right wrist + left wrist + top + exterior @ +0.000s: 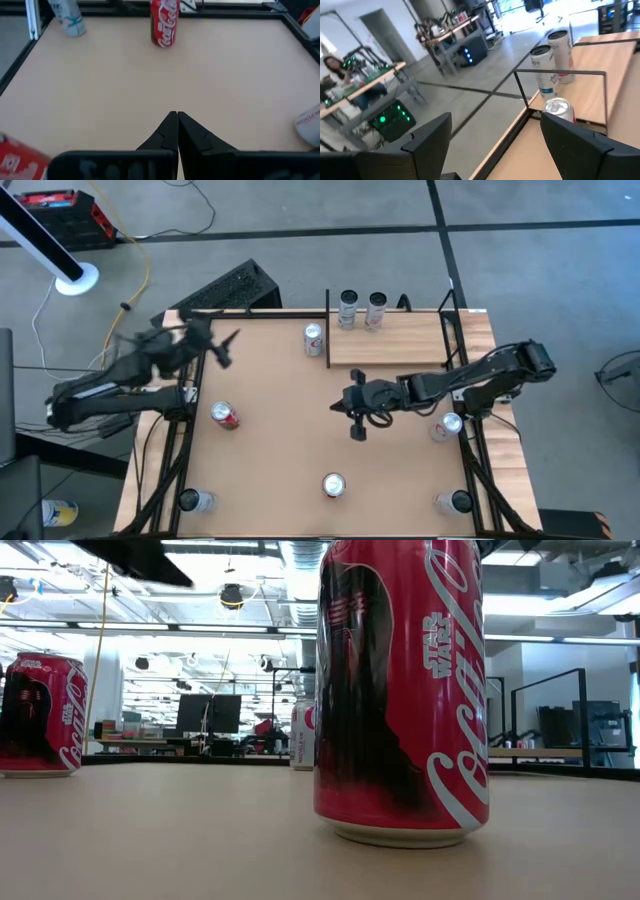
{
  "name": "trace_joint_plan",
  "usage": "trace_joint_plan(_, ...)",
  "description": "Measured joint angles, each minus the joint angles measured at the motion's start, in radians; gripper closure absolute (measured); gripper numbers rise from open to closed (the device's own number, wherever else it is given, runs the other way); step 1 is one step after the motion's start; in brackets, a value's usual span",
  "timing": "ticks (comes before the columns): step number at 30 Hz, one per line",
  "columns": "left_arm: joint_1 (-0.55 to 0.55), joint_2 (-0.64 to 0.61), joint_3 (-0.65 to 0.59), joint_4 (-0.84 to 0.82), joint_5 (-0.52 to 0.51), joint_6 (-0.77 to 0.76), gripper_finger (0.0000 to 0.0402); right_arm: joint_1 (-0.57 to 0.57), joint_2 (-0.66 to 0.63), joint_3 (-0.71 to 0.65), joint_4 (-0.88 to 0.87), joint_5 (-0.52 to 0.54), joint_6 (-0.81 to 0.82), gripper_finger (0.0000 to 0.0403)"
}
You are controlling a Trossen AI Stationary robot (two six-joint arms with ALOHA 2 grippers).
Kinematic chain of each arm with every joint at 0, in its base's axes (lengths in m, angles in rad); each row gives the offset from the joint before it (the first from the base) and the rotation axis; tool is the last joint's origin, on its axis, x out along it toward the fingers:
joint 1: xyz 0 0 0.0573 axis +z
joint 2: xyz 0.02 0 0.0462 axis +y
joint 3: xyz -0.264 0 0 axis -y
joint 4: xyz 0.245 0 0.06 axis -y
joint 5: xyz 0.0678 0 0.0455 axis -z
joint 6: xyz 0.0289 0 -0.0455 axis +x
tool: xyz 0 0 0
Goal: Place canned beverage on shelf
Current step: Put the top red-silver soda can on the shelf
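- The room is an open workshop with a grey concrete floor, benches and monitors; the brown desk (270,430) sits in the middle of it, framed by black rails.
- The shelf (390,340), a pale plank platform with thin black uprights, stands at the desk's far edge, right of centre. Two pale cans (361,310) already stand side by side at its far edge, so the nearer planks are free for more.
- A white-and-red can (314,339) stands on the desk just beside the shelf's left end, not yet on it.
- Other cans are scattered well apart: a red can (225,416) on the left, a red can (333,484) near the front middle, which fills the low view, a silver-topped can (447,426) on the right, and one at each front corner.
- The right gripper (352,420) hangs over the bare middle of the desk with its jaws pressed together on nothing. In its wrist view the closed tips (177,125) point across open board toward a distant red can, so it seems to be between cans rather than approaching one closely.
- The left gripper (222,348) is raised near the far left corner, jaws partly apart and empty. Its fingers (427,137) frame the white-and-red can and the shelf beyond, which suggests that can as a likely next pick.
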Motion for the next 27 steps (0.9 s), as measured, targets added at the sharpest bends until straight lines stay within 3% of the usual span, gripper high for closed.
trace_joint_plan(6,0.028,0.313,0.029,0.174,0.037,-0.046,0.0111,-0.003,-0.035,-0.003,-0.104,0.072,-0.052,0.0377)
trace_joint_plan(9,0.112,0.471,0.078,0.139,0.247,-0.101,0.0111,-0.003,-0.038,-0.003,-0.132,0.102,-0.061,0.0378)
trace_joint_plan(15,0.355,0.727,0.147,0.219,0.806,-0.247,0.0111,0.011,-0.036,-0.002,-0.135,0.101,-0.108,0.0375)
trace_joint_plan(18,0.424,0.822,0.161,0.286,0.979,-0.256,0.0111,0.025,-0.034,-0.003,-0.147,0.098,-0.141,0.0376)
trace_joint_plan(27,0.398,0.983,0.169,0.52,1.021,-0.103,0.0111,0.033,-0.034,-0.016,-0.121,0.098,-0.181,0.0376)
